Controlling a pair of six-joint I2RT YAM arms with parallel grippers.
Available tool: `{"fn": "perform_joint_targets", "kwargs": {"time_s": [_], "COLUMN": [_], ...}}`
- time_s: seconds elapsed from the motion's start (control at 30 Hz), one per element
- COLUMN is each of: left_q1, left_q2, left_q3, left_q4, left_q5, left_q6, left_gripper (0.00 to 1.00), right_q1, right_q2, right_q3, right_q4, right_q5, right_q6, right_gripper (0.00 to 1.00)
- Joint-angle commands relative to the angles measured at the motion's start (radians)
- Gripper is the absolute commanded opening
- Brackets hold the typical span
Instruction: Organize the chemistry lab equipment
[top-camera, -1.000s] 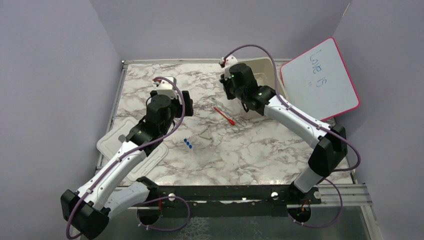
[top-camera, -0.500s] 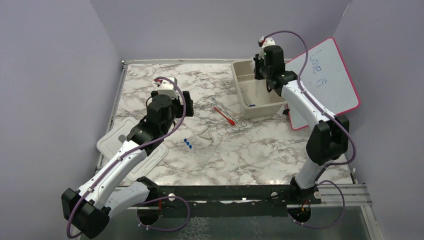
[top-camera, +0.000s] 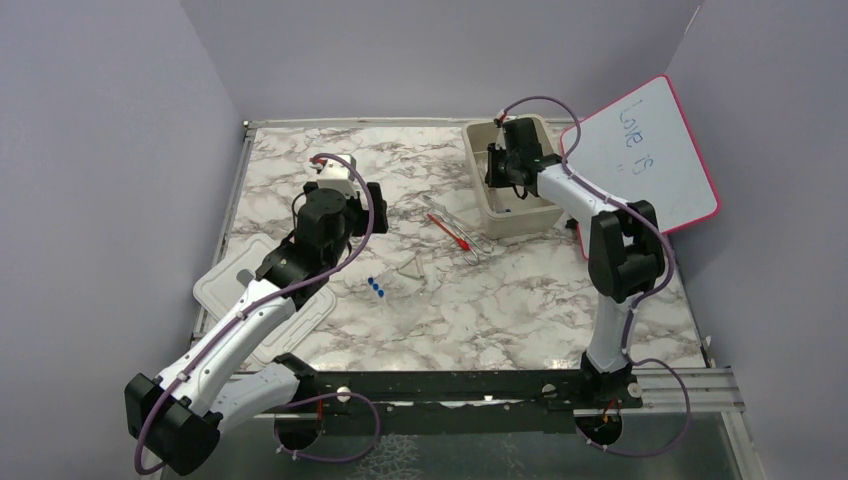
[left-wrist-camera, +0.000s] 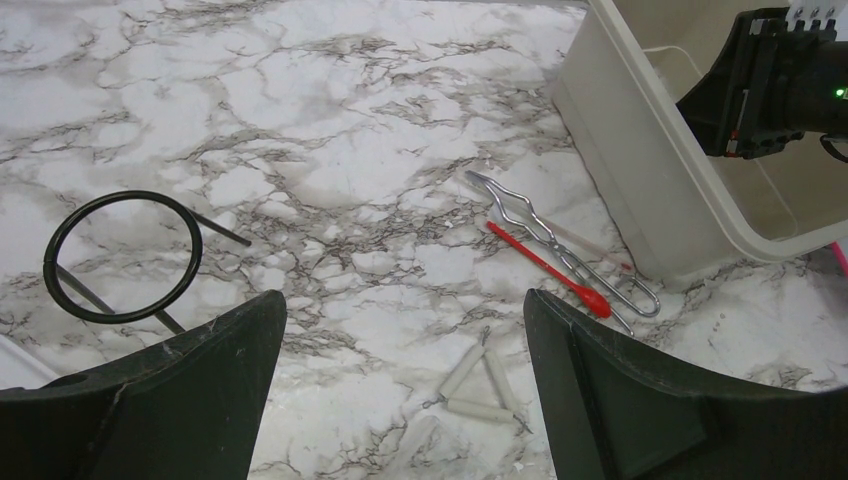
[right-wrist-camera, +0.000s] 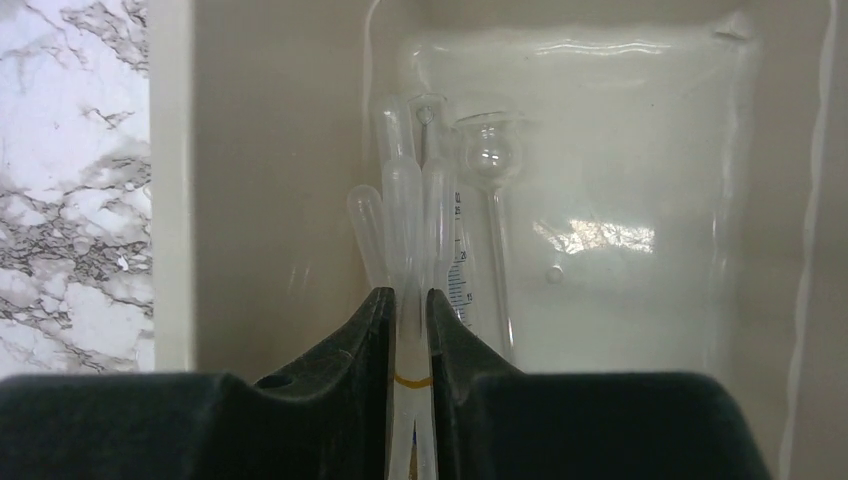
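- Our right gripper (right-wrist-camera: 410, 310) pinches clear pipettes (right-wrist-camera: 403, 200) between its fingers, their bulbs reaching ahead above the floor of the beige tub (right-wrist-camera: 250, 180).
- Our left gripper (left-wrist-camera: 403, 300) gapes, holding nothing; the black wire ring (left-wrist-camera: 122, 256) lies beyond its left finger.

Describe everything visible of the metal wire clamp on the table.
The metal wire clamp is thin silvery wire, bent into a diamond shape toward one end and a rounded loop at the other. It lies free and flat on the marble table beside the beige tub, the red-tipped dropper close alongside it.
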Motion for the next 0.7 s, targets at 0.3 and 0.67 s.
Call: {"fn": "perform_joint_targets", "kwargs": {"time_s": [0.3,0.67], "left_q1": [0.004,0.004], "left_q2": [-0.009,-0.029], "left_q3": [-0.005,-0.007], "left_q4": [0.016,0.016], "left_q5": [-0.004,-0.013], "left_q6": [0.003,0.002], "left_gripper": [0.91,0.91], "right_q1": [0.001,0.147], "right_q2": [-0.09,-0.27], "right_q3": [0.037,0.028], "right_q4": [-0.059,-0.116], "right_q5": [-0.035,0.043], "right_q6": [-0.011,-0.088], "right_gripper": [0.42,0.41]}}
